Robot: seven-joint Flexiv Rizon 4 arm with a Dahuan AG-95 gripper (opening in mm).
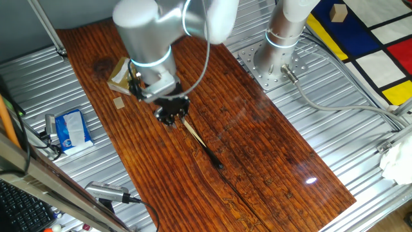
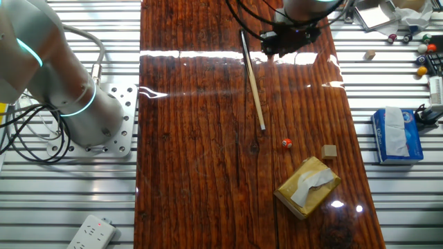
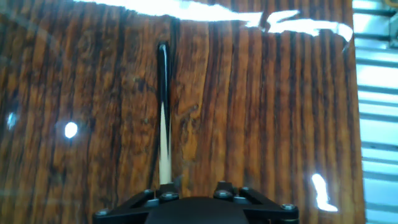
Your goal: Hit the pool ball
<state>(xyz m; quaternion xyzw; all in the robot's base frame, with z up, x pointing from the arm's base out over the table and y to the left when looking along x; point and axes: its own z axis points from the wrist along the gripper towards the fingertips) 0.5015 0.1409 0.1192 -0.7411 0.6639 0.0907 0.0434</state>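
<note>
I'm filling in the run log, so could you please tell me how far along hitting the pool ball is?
Done: nothing visible yet; the pool ball sits untouched near the cardboard box.
In hand: the end effector is above the table near the cue stick; whether it grips the stick is unclear.
Left: bringing the cue to the ball and striking.

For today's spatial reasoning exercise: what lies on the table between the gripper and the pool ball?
In the other fixed view, the cue stick runs from beside the gripper toward the pool ball. Its pale tip stops short of the ball, leaving bare wooden tabletop between them.
</note>
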